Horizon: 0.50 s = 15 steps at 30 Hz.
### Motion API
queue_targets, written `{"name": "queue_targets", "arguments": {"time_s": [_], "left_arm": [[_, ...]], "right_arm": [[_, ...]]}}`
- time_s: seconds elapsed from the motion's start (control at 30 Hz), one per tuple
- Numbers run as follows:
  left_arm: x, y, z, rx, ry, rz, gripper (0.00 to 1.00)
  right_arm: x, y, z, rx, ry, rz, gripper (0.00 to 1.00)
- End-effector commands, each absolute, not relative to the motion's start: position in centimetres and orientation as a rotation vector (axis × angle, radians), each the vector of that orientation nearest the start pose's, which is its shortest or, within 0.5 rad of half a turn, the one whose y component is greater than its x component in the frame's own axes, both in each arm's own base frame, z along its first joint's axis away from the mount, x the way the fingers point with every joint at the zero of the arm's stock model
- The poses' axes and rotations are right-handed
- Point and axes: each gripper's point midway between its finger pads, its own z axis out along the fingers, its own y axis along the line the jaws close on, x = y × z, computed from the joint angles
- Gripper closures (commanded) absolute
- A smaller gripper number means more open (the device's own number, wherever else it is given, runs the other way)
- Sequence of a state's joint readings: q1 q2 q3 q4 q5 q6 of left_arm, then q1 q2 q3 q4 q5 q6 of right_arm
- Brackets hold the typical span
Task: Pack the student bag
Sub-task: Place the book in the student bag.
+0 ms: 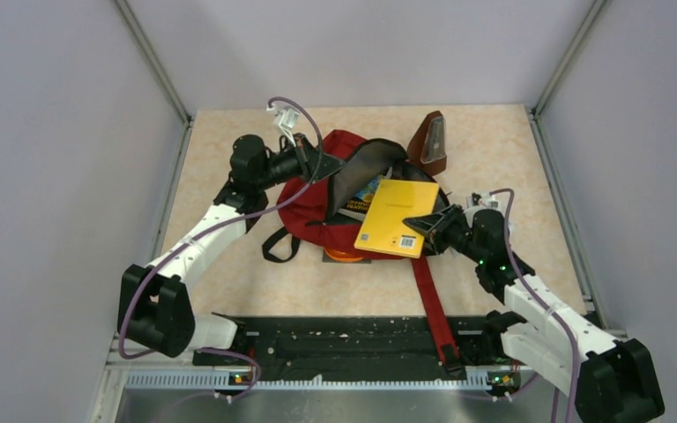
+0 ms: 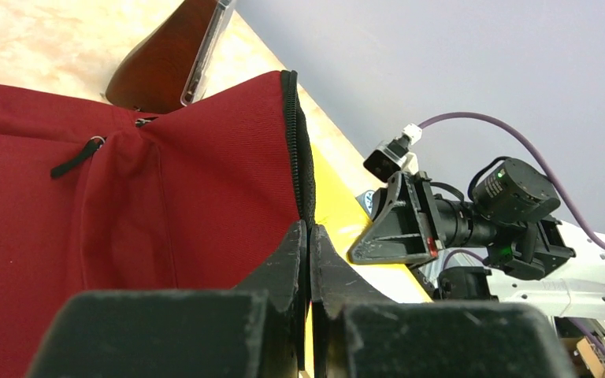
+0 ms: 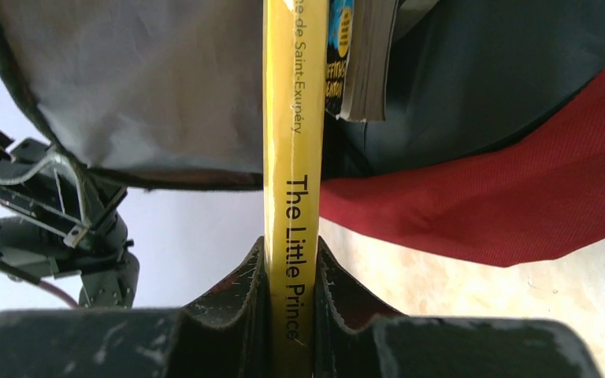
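The dark-red student bag (image 1: pixel 317 207) lies mid-table with its mouth open toward the right, grey lining showing (image 3: pixel 150 87). My left gripper (image 1: pixel 333 164) is shut on the bag's zipper edge (image 2: pixel 298 142) and holds the flap up. My right gripper (image 1: pixel 423 226) is shut on the spine of a yellow book, "The Little Prince" (image 1: pixel 397 218), whose far end is at the bag's mouth (image 3: pixel 293 118). Another book with a blue and yellow cover (image 1: pixel 366 196) lies inside the bag, also seen in the right wrist view (image 3: pixel 358 55).
A brown wedge-shaped case (image 1: pixel 430 143) stands behind the bag. An orange object (image 1: pixel 345 256) peeks from under the bag's front edge. The long red strap (image 1: pixel 432 304) runs toward the black rail (image 1: pixel 353 339) at the near edge. Grey walls enclose the table.
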<state>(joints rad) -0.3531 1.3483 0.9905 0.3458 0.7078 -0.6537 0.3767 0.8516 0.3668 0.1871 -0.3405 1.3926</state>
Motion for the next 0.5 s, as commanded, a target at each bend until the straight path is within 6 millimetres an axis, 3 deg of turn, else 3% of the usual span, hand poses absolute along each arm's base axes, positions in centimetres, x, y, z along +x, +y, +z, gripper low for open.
{"name": "queue_targets", "arguments": {"time_s": [0.0,0.23,0.47], "left_arm": [[31.3,-26.7,34.7,0.462,1.543,-1.319,1.00],[31.0,-26.9,34.8,0.473,1.538,-1.323,1.00],[30.9,-27.1,34.9,0.482,1.535,-1.328,1.00]], "right_arm": [[26.9,19.8,22.3,0.812,1.800,1.524,1.00],[28.8,18.9,22.1,0.872,1.755,1.445,1.00],[31.4,19.8,22.9,0.878,1.716,1.465,1.00]]}}
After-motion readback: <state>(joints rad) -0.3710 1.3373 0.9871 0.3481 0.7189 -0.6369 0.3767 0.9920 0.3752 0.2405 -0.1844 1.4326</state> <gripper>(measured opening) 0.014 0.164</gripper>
